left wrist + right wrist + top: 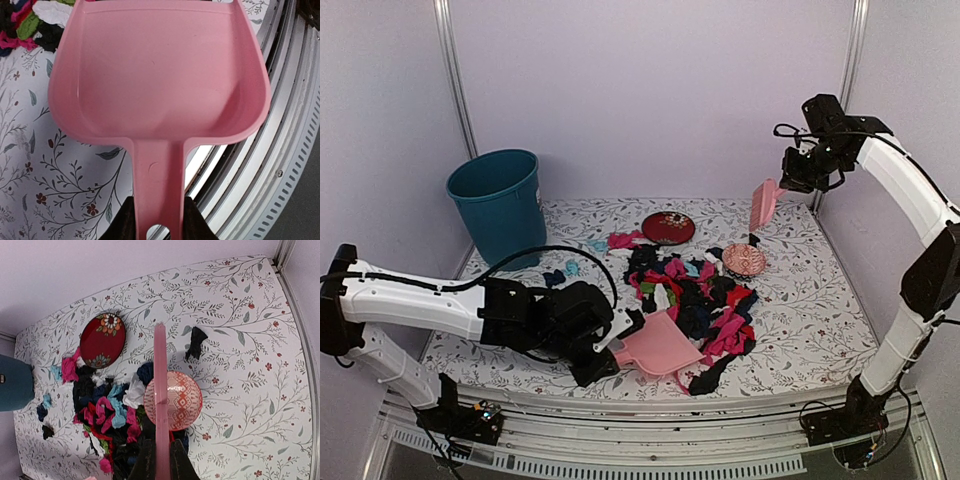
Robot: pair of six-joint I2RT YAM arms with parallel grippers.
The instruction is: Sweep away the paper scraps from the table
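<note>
Your left claw (613, 351) gripped the pink dustpan (660, 345) by its handle at the bench's (820, 325) front edge; the paper scraps (695, 295) lay heaped mid-bench; your right claw (786, 182) clamped a flat pink tool (763, 203) above the back right corner.

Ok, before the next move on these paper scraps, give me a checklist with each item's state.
1. Left gripper shut on pink plastic dustpan handle: ok.
2. Dustpan mouth toward the coloured paper scraps: ok.
3. Right gripper shut on flat pink sweeping tool: ok.
4. Sweeping tool down at the pile: not ok, raised high.
5. Round pink patterned dish clear of the pile: not ok, touching scraps.
</note>
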